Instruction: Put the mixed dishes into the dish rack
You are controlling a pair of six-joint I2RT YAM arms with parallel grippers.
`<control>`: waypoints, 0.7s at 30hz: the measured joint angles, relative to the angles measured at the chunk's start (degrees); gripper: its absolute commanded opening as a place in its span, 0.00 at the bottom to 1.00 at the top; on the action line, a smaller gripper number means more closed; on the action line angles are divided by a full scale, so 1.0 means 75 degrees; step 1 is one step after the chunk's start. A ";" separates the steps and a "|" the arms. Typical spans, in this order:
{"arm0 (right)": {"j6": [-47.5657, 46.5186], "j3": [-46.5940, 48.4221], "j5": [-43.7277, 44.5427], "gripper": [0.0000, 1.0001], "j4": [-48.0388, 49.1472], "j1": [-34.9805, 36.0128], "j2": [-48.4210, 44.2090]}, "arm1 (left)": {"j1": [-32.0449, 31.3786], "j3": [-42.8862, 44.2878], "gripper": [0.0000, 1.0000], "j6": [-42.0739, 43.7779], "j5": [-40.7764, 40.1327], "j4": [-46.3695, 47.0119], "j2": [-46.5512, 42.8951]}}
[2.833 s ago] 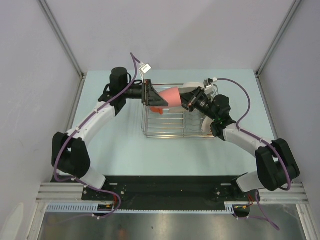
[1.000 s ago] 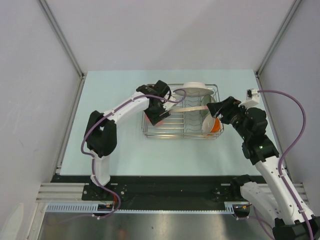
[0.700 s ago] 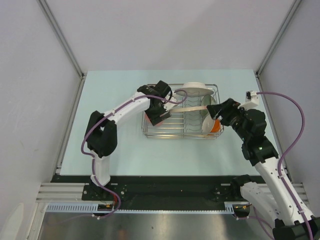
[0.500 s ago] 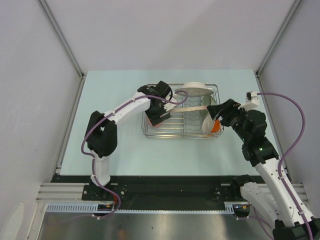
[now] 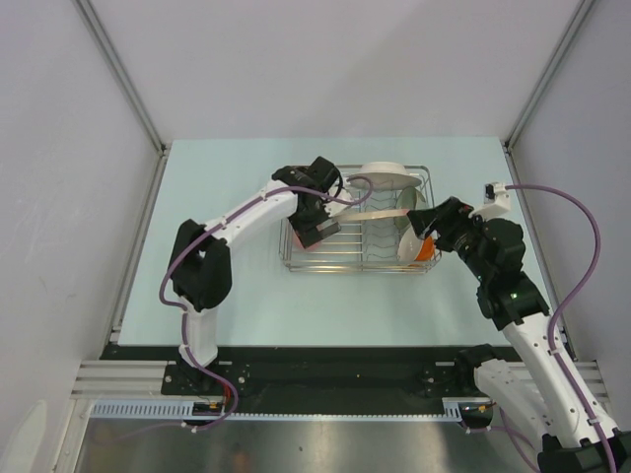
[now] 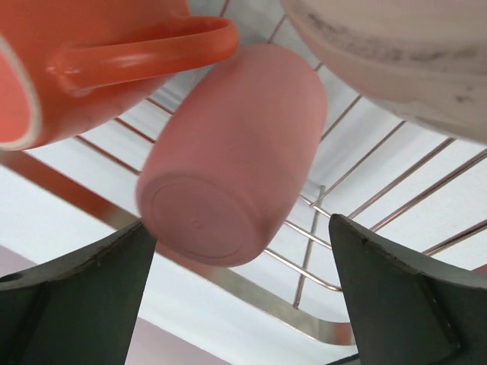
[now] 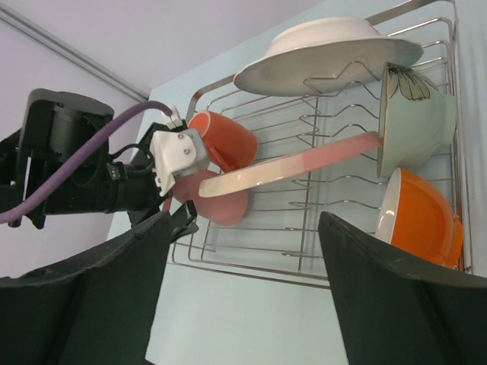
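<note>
The pink tumbler (image 6: 236,152) lies on its side on the wires of the dish rack (image 5: 345,267), centre of the left wrist frame under the orange mug (image 6: 91,61). The left gripper (image 6: 242,228) is spread wide around it (one finger clear, the other just beside its base). The right gripper (image 7: 243,220) gapes empty at the bottom of its frame. Above it, the rack holds the whitish plate (image 7: 327,46), pink plate (image 7: 297,167), pale green bowl (image 7: 415,114) and orange cup (image 7: 426,217).
</note>
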 measured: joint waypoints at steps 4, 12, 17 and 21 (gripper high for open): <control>-0.0073 -0.0003 0.0047 1.00 -0.0082 0.0000 0.0000 | 0.0000 0.0271 1.00 0.0000 -0.0271 0.0017 -0.0003; -0.0259 -0.0006 0.0169 1.00 -0.0213 0.0000 -0.0038 | 0.0000 0.0682 1.00 0.0000 -0.0347 -0.0096 -0.0195; -0.0685 -0.0003 0.0525 1.00 -0.0533 0.0009 -0.0047 | 0.0055 0.0682 1.00 -0.0102 -0.0166 -0.0111 -0.0574; -0.1192 -0.0003 0.0903 1.00 -0.0898 0.0189 0.0102 | 0.0291 0.0659 1.00 -0.0595 -0.0026 0.0428 -0.1300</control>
